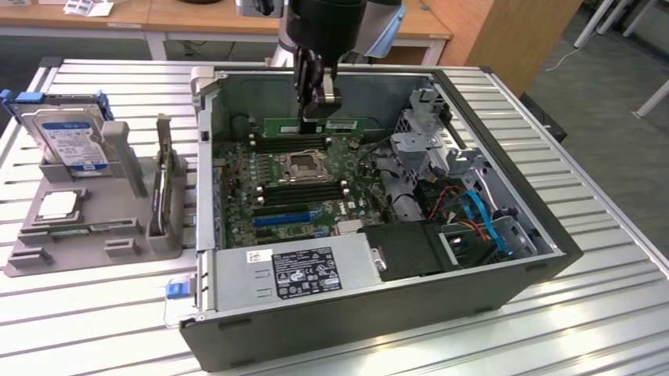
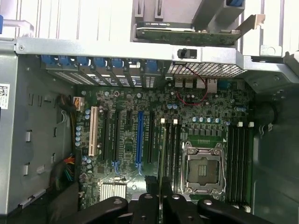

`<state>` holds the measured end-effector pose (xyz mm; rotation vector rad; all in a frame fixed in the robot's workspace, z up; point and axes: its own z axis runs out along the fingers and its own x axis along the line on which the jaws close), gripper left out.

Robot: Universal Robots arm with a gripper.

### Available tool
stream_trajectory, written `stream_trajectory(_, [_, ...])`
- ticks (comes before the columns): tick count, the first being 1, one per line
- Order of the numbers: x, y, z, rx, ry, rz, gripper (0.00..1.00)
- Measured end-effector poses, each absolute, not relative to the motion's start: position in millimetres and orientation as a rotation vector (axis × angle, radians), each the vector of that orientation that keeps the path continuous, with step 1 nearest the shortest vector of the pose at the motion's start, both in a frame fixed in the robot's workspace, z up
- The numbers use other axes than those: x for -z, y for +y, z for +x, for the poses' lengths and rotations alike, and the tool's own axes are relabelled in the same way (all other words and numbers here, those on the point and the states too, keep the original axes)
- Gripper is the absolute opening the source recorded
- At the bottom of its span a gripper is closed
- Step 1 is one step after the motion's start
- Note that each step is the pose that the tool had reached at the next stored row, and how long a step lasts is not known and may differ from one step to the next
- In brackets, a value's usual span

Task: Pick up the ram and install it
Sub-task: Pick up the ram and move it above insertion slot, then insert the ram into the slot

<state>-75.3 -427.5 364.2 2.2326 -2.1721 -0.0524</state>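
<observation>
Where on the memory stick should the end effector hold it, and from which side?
Pinch the memory stick across its flat faces at mid-length, from above. It stands on edge over the motherboard, lower edge facing it, so the top edge is the free one. The end effector holds it that way.

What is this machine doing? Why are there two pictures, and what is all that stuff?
It is a robot arm with a gripper, a kind of two-finger claw. One picture comes from a camera off to the side. The other comes from a camera on the arm's wrist, looking down into an open computer. The computer sits on a metal table. Beside it, a grey stand holds a hard drive and a card. The gripper pinches the ram, a thin green memory stick, over the green board inside the computer.
</observation>
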Motion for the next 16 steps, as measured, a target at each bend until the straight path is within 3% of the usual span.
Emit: stream_trajectory(16, [-357.6,-424.0,-75.4,0.035,-2.165,2.224,0.14])
